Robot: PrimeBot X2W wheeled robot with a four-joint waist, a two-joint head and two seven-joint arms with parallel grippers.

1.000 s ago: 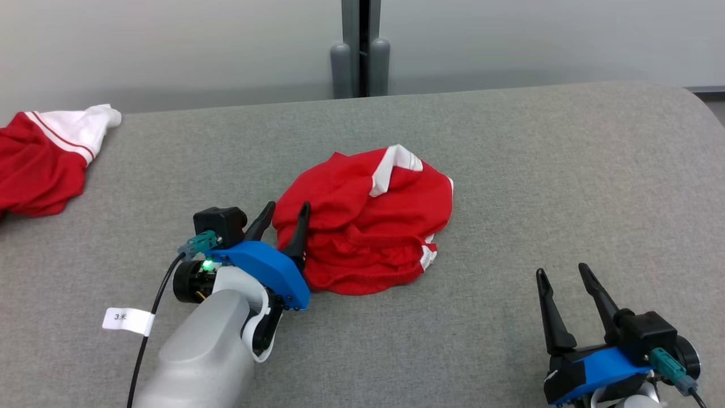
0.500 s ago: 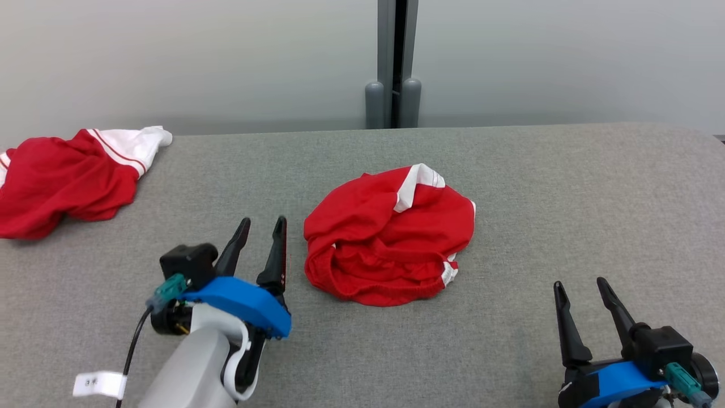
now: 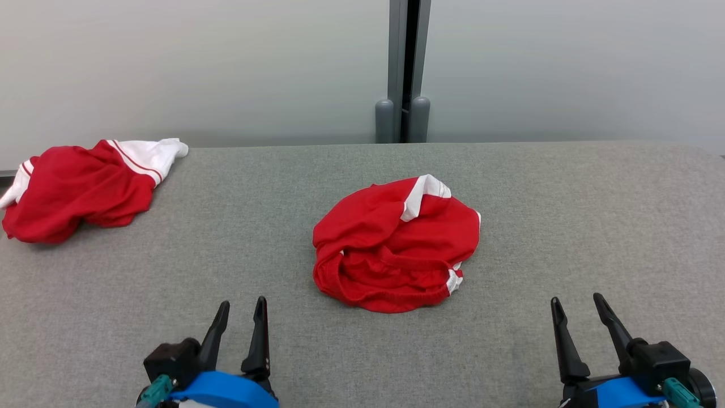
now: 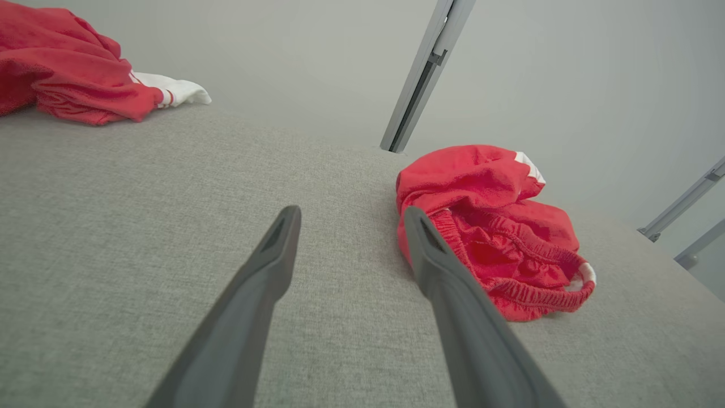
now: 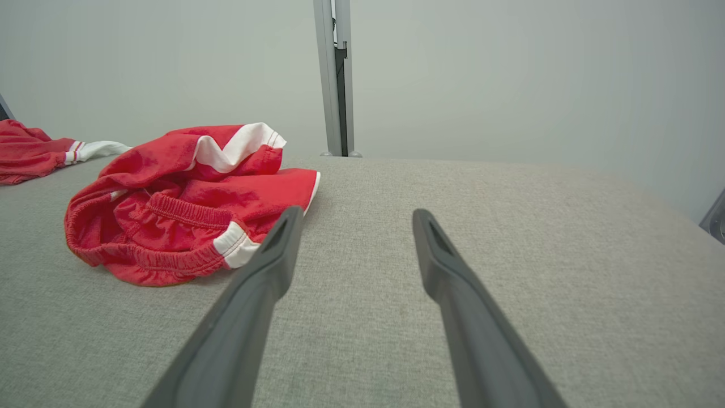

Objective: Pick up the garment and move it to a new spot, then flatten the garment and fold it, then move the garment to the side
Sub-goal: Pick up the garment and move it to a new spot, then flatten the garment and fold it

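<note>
So the garment [image 3: 396,243] is mid table [image 3: 566,215], other garment [image 3: 79,190] at the back left corner, post [image 3: 403,68] behind, left gripper [image 3: 243,301] and right gripper [image 3: 576,298] up front.

The tabletop [image 3: 578,226] is covered in grey woven fabric, smooth and flat, and its far right corner is rounded. Two things lie on it. A red garment [image 3: 391,249] sits crumpled in a loose heap about midway between the left and right edges, a little in from the far edge. Its gathered elastic waistband is turned toward the near edge, and white trim shows on its far side and at its right. A second garment [image 3: 73,192], red with a white panel crossed by thin red stripes, lies bunched by the far left corner, its white part closest to the far edge. The two are well apart, with bare grey fabric between them.
</note>
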